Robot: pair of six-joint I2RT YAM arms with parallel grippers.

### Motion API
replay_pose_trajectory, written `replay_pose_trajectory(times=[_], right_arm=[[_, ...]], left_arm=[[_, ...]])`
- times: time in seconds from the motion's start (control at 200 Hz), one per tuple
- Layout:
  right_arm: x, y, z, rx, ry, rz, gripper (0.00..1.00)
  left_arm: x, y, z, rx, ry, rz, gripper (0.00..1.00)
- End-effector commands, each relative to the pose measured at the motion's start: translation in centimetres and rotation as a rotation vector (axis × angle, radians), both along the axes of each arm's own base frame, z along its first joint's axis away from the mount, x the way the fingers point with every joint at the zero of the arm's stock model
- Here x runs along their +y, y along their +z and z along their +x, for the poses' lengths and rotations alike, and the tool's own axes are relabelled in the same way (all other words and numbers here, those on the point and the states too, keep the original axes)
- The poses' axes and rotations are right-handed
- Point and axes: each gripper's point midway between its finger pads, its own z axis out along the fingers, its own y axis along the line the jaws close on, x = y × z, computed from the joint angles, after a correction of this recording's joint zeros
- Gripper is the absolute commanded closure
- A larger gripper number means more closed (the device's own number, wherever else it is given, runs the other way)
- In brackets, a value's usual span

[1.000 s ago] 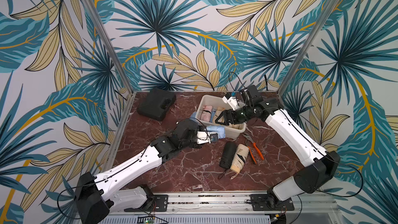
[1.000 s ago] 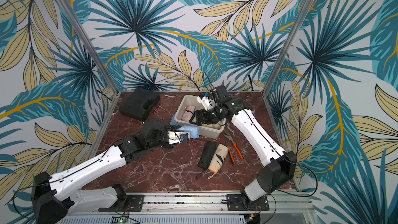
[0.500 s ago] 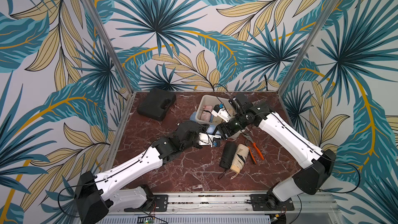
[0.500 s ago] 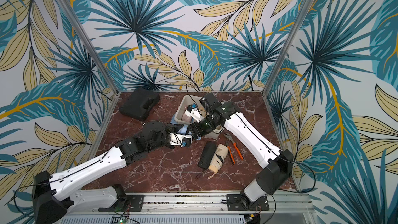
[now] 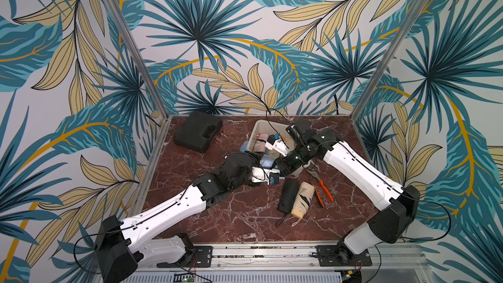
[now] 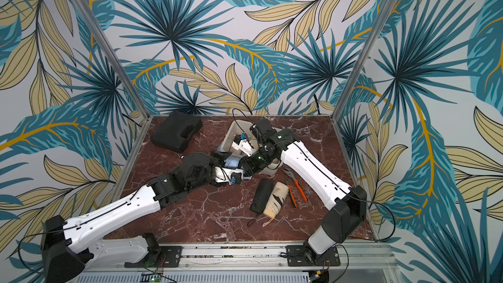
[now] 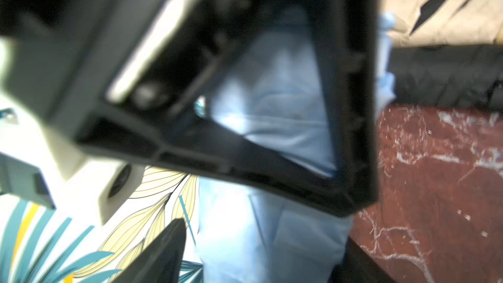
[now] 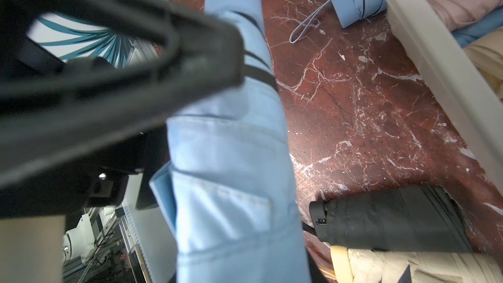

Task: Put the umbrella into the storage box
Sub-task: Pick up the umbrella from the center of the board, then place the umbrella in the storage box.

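1. The light-blue umbrella (image 8: 231, 159), folded in its sleeve, is outside the storage box (image 5: 255, 132), just beside the box's near corner on the left arm's side. It sits between my two grippers.
2. My right gripper (image 5: 279, 168) reaches over the box's near rim and pinches this umbrella. The right wrist view shows just the tips of its black fingers at the bottom edge, one on each side of the sleeve.
3. My left gripper (image 7: 266, 240) is spread. Its fingers flank the same umbrella, and a sliver of wallpaper shows between one finger and the fabric.
4. Inside the box I see a pink folded umbrella (image 5: 261, 142) and other bundles in blue and cream.
5. A second light-blue umbrella (image 8: 356, 4) lies on the marble tabletop (image 5: 231, 213), against the box's outer wall on the left arm's side.
6. In front of the box, a black folded umbrella (image 5: 288, 196) and a beige folded umbrella (image 5: 302, 200) lie touching side by side. Orange-handled pliers (image 5: 321, 186) lie just beside the beige one.
7. A black hard case (image 5: 197, 134) sits well apart from the box, on the left arm's side.
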Motion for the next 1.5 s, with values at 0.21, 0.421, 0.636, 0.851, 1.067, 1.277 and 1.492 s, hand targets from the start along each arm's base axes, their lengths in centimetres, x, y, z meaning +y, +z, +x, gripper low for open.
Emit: replay_pose_trajectory(times=[0.21,0.421,0.636,0.851,1.067,1.277,1.492], right_arm=[[-0.1,1.2,3.6,-0.055,-0.165,0.089,0.83],[-2.9,1.3,7.7,-0.108,-0.425,0.061,0.89],[-6.9,1.2,10.7,-0.15,-0.778,0.005,0.89],[-9.5,-0.3,12.2,-0.155,-1.02,-0.021,0.89],[-11.1,-1.4,13.9,-0.225,-1.114,-0.084,0.91],[-12.7,-3.3,15.2,-0.282,-1.169,-0.201,0.9],[-13.9,-5.7,16.2,-0.32,-1.214,-0.297,0.88]], left_arm=[[2.4,4.1,-0.9,-0.016,0.107,-0.227,0.0],[4.7,5.8,-1.0,0.049,0.26,-0.473,0.0],[6.2,7.2,0.3,0.214,0.458,-0.917,0.0],[6.7,5.7,2.2,0.337,0.629,-1.148,0.0],[7.5,4.6,2.9,0.382,0.717,-1.255,0.0],[8.3,3.7,3.2,0.399,0.763,-1.278,0.0],[9.3,2.9,3.5,0.422,0.819,-1.271,0.0]])
